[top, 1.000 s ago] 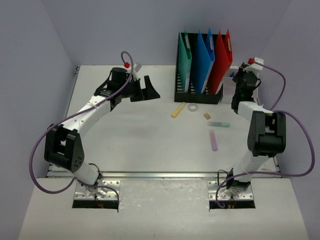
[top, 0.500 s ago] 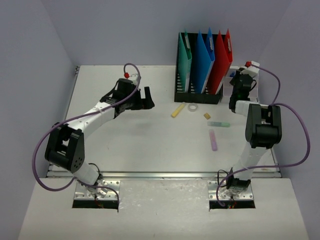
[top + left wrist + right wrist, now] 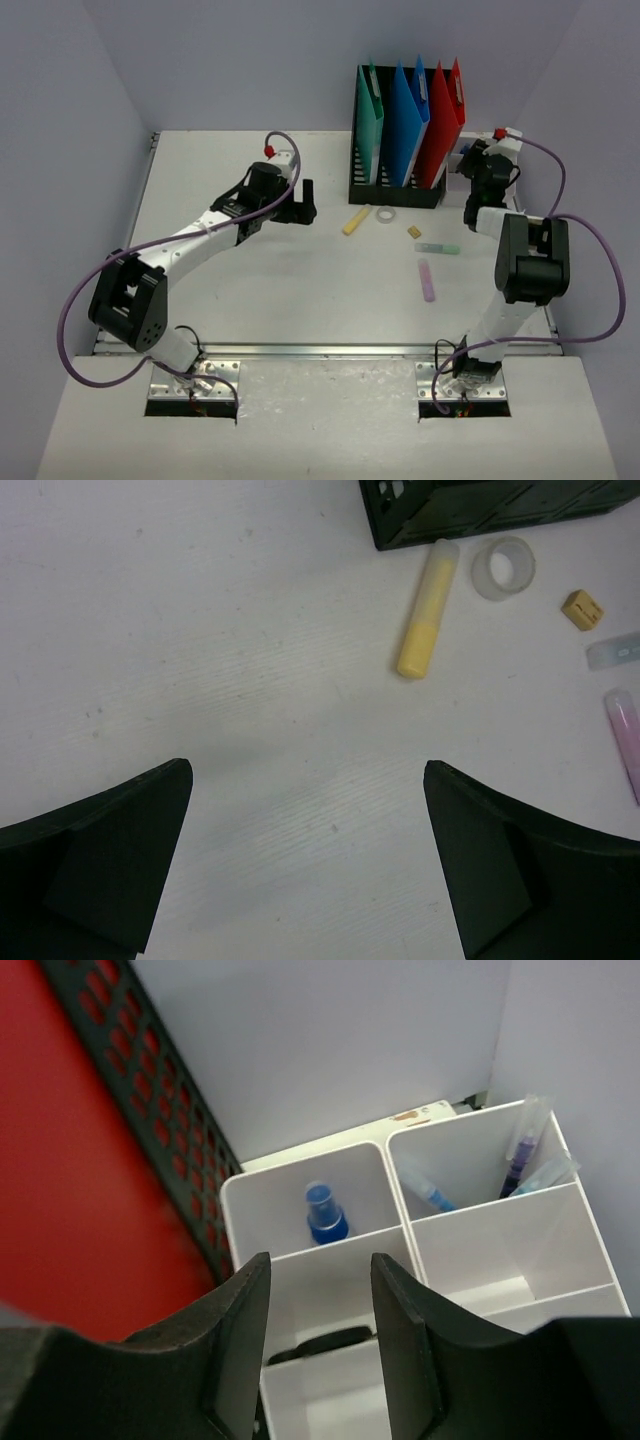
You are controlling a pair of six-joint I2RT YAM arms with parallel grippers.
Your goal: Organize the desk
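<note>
Stretching back from its metal front rail (image 3: 320, 350), the white tabletop (image 3: 300, 290) was seen flat, rectangular, faintly speckled. Left jaws were spread wide, right jaws parted narrowly, both empty.

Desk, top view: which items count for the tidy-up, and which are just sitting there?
For the job:
desk
loose on it: yellow marker, tape roll, tan block, green pen, pink pen
compartment box, probably where they go

Just there:
file holder
folders, already standing in it
</note>
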